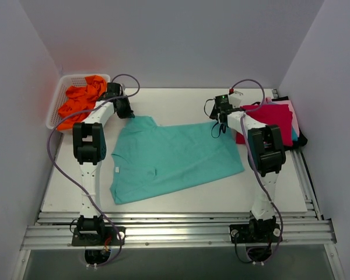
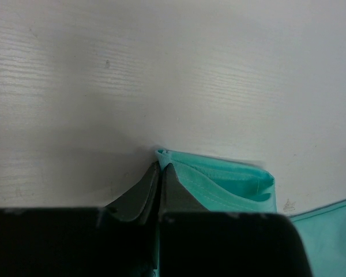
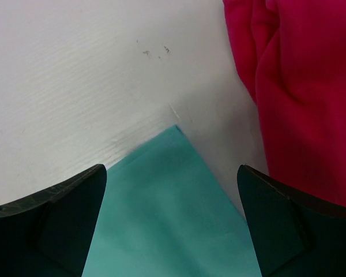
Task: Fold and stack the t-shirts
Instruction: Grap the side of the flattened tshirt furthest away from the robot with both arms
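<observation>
A teal t-shirt lies spread flat on the white table, its collar to the left. My left gripper is shut on the tip of the shirt's far left sleeve, pinching the hem between its fingers. My right gripper is open over the shirt's far right bottom corner, its jaws wide apart on either side and holding nothing. A stack of folded shirts with a crimson one on top lies at the right; the crimson cloth also shows in the right wrist view.
A white basket at the far left holds crumpled orange shirts. Grey walls close in the left, back and right. A metal rail runs along the near edge, under the arm bases.
</observation>
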Robot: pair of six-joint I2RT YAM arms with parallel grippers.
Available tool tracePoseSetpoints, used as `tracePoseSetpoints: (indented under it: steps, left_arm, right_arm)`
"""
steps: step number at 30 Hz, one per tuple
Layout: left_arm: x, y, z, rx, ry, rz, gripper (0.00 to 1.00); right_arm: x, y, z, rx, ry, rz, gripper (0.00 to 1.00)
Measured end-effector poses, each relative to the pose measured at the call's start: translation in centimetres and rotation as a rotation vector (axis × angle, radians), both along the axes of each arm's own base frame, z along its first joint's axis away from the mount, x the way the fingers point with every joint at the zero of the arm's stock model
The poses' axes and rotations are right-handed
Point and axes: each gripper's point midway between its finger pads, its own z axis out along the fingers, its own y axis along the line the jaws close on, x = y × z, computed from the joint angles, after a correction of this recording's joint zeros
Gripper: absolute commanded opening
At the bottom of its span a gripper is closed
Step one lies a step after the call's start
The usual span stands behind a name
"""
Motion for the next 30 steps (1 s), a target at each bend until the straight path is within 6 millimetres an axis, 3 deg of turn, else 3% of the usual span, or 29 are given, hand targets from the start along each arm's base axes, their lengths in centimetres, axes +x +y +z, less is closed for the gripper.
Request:
tracePoseSetpoints:
  steps: [9,14,17,20,21,26,30]
  left_arm:
    - [0.0,0.0,0.0,0.001,-0.001,0.000,0.02]
    - [0.0,0.0,0.0,0.001,-0.001,0.000,0.02]
    - [0.0,0.0,0.0,0.001,-0.001,0.000,0.02]
    - [0.0,0.0,0.0,0.001,-0.001,0.000,0.02]
    - [0.0,0.0,0.0,0.001,-0.001,0.000,0.02]
    - [0.0,0.0,0.0,0.002,-0.001,0.000,0.02]
    - [0.0,0.0,0.0,0.002,-0.001,0.001,0.02]
  right_arm:
    - [0.5,-1.4,-3.3,-0.021,0.055,-0.022,0.82]
    - [0.9,-1.4,-3.3,-0.020,0.048,-0.022,0.74]
    - [1.2,-1.4,-3.3,-0.020,0.045,-0.024,0.64]
    - [1.8,-1.3,-3.4,-0.012,0.035,-0.021,0.45]
    - [2.0,-1.2,-3.3,-0.010,0.030,-0.020,0.32]
    - [2.3,-0.9,-3.4,0.002,0.023,-0.010,0.00]
    - [2.4,-0.8,-3.3,0.012,0.022,-0.005,0.00]
